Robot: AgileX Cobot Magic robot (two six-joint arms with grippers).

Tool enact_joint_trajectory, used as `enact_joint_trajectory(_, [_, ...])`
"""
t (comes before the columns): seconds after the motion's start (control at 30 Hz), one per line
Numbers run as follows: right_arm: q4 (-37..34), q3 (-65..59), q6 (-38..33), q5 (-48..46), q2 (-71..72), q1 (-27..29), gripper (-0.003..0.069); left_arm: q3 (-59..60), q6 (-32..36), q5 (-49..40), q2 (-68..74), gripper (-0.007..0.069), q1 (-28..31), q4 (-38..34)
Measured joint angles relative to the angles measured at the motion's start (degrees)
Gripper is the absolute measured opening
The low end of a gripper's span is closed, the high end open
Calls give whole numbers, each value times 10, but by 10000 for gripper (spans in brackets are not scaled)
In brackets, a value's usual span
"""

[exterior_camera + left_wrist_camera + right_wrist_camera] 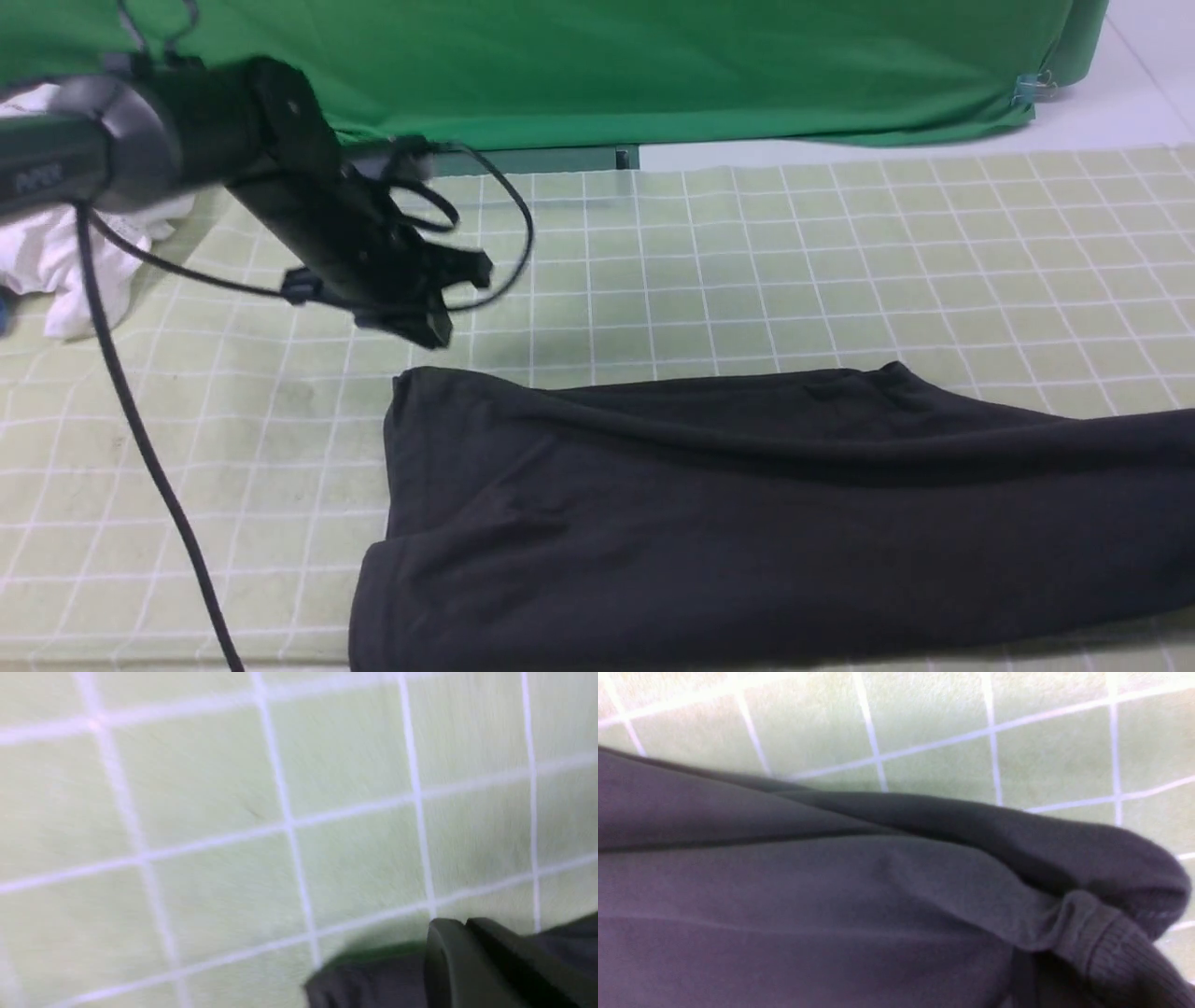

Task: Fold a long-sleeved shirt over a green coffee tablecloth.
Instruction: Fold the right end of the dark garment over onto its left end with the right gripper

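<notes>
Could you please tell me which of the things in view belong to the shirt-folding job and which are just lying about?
For the job:
- black long-sleeved shirt
- pale green checked tablecloth beneath it

Just lying about:
- crumpled white garment at the far left
- dark green fabric hanging along the back
- small clip at that fabric's right corner

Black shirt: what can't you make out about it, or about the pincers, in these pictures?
Long-sleeved shirt: the front view's right and bottom edges cut it off; no print shows.
Left pincer: blurred in the front view; the left wrist view's edge crops it.
Right pincer: outside the front view; mostly hidden by the cloth in the right wrist view.
</notes>
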State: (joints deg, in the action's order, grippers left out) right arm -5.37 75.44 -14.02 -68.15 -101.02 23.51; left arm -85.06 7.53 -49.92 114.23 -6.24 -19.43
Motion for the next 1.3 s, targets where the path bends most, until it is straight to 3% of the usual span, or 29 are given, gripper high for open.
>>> enact_joint_trajectory(0.27, [-13, 56, 15, -17, 14, 0, 69, -78, 18, -91, -48, 16, 57, -53])
enact_joint_trajectory(0.43, [-83, 68, 39, -16, 65, -19, 69, -84, 28, -114, -64, 16, 75, -84])
enact_joint_trajectory(0.5, [-120, 68, 65, -16, 97, -52, 69, -84, 31, -125, -64, 16, 87, -102])
enact_joint_trajectory(0.67, [-167, 68, 110, -16, 130, -155, 69, -84, 54, -133, -64, 16, 111, -137])
enact_joint_trajectory(0.7, [-173, 68, 130, -12, 134, -209, 69, -84, 66, -134, -64, 16, 120, -152])
enact_joint_trajectory(0.8, [-177, 68, 155, 4, 135, -280, 69, -84, 76, -134, -64, 16, 125, -157])
enact_joint_trajectory(0.83, [-178, 68, 180, 41, 130, -351, 69, -84, 79, -134, -64, 16, 128, -156])
enact_joint_trajectory(0.87, [-178, 68, 187, 63, 127, -386, 69, -84, 80, -132, -64, 16, 128, -155])
enact_joint_trajectory(0.9, [-178, 68, 189, 63, 126, -393, 69, -84, 80, -132, -64, 16, 128, -155])
enact_joint_trajectory(1.07, [-181, 68, 225, 173, 90, -542, 69, -84, 81, -125, -64, 16, 128, -154])
enact_joint_trajectory(1.3, [-181, 68, 250, 287, 14, -655, 74, -84, 81, -125, -64, 16, 128, -149])
